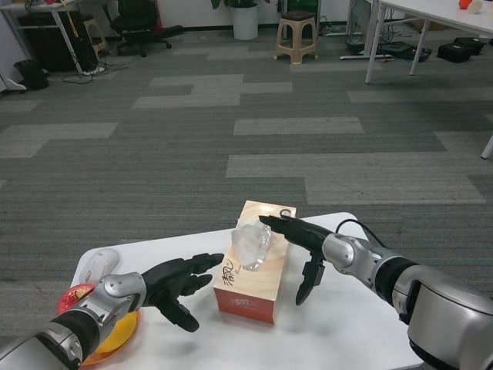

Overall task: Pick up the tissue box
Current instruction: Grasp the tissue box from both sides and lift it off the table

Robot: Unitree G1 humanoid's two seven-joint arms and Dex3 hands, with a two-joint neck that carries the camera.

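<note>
The left hand hovers just left of the tissue box, fingers spread and empty. The box sits mid-table. The right hand, likewise spread, reaches over the box's right edge; squeezing unevenly could tip or skid it.

- Tissue box: dark brush-style characters on the pale wood-coloured near corner of its top face, beside the tissue opening; too small and blurred to read.
</note>
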